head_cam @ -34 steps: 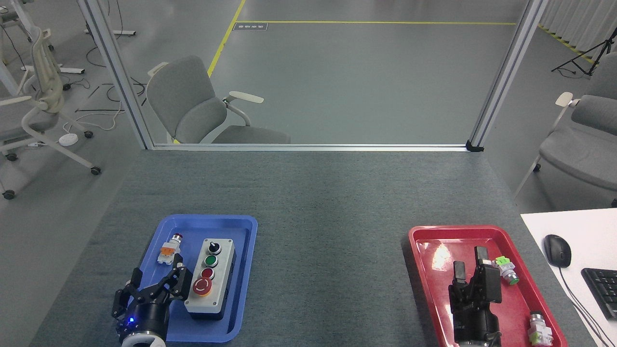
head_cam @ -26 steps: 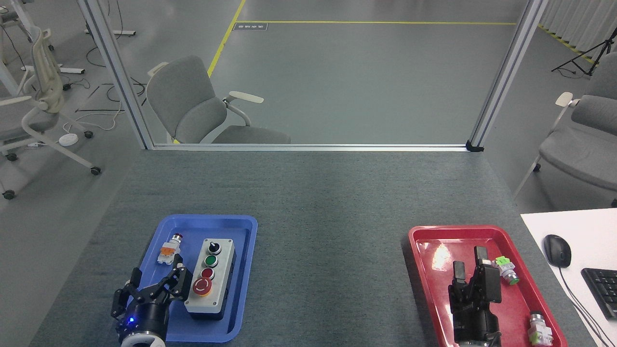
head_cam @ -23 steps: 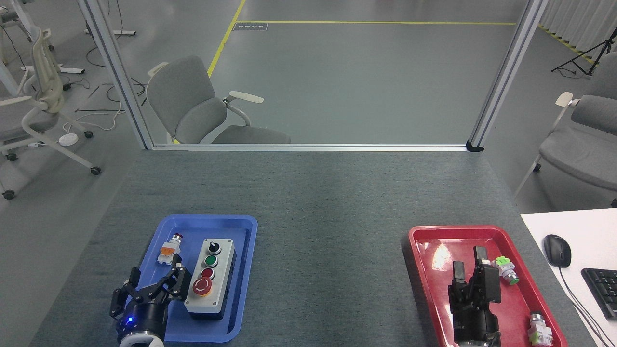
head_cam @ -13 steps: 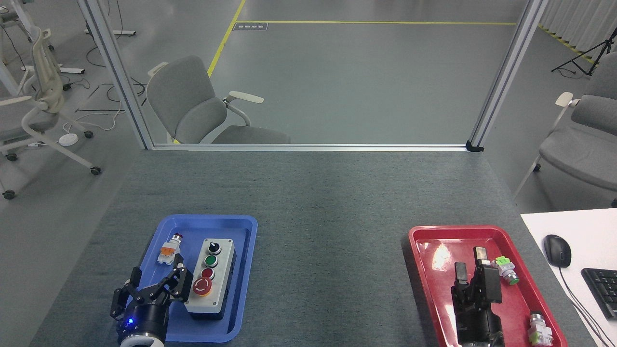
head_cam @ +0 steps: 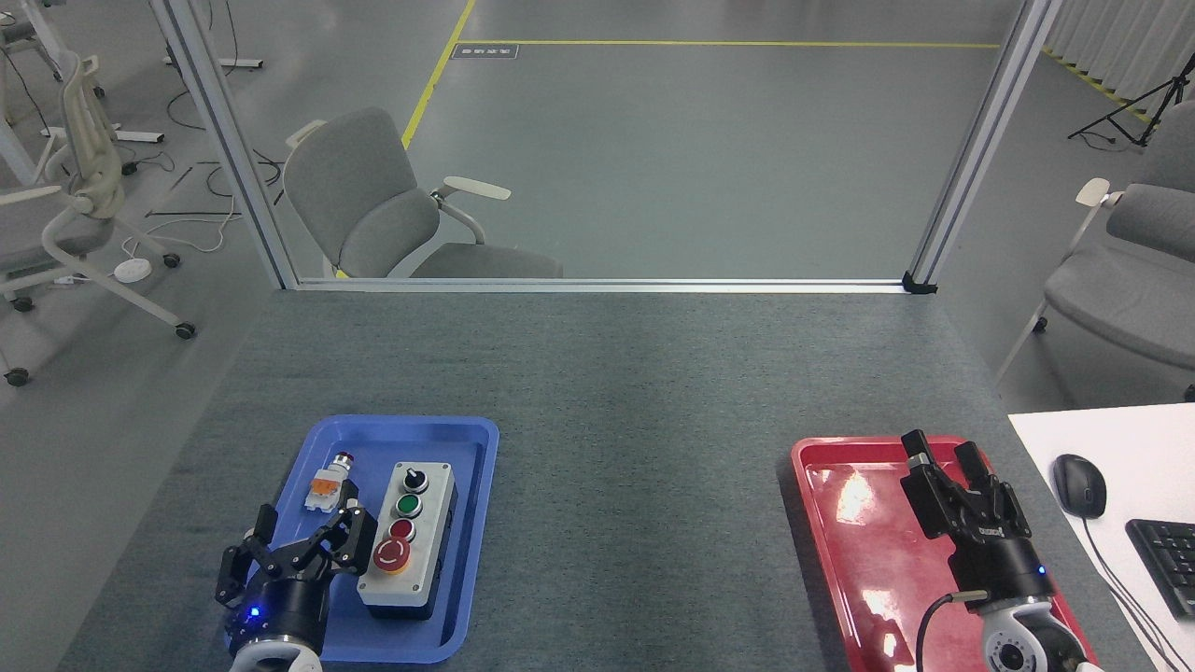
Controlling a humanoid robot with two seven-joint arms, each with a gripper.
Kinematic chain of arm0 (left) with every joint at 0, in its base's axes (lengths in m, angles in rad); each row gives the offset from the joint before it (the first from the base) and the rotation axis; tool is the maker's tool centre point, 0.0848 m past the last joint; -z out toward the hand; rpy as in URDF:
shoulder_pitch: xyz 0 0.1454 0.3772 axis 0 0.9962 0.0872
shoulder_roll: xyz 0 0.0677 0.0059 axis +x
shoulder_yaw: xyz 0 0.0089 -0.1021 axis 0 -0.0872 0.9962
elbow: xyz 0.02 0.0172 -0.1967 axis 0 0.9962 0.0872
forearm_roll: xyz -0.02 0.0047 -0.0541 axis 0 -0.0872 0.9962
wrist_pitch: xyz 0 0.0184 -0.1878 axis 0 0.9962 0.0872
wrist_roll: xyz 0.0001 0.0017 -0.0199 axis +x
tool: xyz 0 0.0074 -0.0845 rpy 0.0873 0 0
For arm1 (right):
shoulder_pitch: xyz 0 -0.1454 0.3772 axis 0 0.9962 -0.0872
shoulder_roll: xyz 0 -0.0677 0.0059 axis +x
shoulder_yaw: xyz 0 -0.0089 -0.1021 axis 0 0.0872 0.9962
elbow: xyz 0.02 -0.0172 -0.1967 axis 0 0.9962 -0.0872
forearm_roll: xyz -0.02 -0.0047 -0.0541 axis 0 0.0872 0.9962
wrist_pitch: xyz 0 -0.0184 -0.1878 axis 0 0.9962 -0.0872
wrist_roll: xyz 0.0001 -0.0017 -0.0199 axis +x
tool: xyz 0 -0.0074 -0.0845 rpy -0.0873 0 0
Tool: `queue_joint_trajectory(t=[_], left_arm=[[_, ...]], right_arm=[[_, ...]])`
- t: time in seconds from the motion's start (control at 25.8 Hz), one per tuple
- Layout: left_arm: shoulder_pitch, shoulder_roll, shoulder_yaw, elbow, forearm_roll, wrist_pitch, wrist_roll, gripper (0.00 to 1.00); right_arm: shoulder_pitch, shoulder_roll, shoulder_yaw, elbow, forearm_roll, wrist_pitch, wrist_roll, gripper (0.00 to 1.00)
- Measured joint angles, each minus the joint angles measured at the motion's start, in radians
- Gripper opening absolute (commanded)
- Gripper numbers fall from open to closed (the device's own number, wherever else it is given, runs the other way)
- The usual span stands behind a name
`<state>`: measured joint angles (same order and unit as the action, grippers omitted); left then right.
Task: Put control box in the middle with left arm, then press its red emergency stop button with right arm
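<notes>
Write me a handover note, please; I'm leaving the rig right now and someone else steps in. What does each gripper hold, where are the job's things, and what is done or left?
Left gripper: jaws open, empty, just left of the control box, at its near end.
Right gripper: jaws fully open, empty, over the far right part of the red tray.
Control box: lies flat in the blue tray, red emergency stop button at its near end. A small white-and-orange push-button part lies beside it.
Done: nothing yet.
Left: grasp the box with the left gripper, set it on the middle of the grey tabletop, then press the stop button with the right.
</notes>
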<state>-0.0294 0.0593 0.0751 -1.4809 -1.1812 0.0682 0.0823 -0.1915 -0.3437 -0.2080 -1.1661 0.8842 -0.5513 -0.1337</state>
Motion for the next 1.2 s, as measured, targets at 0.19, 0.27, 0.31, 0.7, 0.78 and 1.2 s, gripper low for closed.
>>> queue_joint_trajectory(t=[0.19,0.27,0.31,0.7,0.78,1.2], left_arm=[[-0.006,0.0,0.0,0.002,0.0,-0.001,0.0,0.99],[-0.011,0.0,0.0,0.002,0.0,-0.001,0.0,0.99],[-0.014,0.0,0.0,0.001,0.0,-0.001,0.0,0.99],[-0.016,0.006,-0.005,0.019,-0.002,-0.012,0.001,0.99],[-0.016,0.006,-0.01,0.024,-0.004,-0.016,0.002,0.99],[0.092,0.065,0.002,-0.073,-0.006,-0.143,0.003,0.99]], right_arm=[[0.008,-0.006,0.003,0.008,0.109,0.051,-0.013,0.98],[0.022,-0.007,0.004,0.012,0.146,0.06,-0.013,0.98],[0.029,-0.007,0.005,0.013,0.169,0.062,-0.013,0.98],[0.064,0.0,0.007,0.035,0.285,0.079,-0.015,0.99],[0.07,0.002,0.007,0.038,0.287,0.078,-0.015,0.99],[0.069,0.082,0.01,0.025,0.403,0.271,-0.008,0.99]])
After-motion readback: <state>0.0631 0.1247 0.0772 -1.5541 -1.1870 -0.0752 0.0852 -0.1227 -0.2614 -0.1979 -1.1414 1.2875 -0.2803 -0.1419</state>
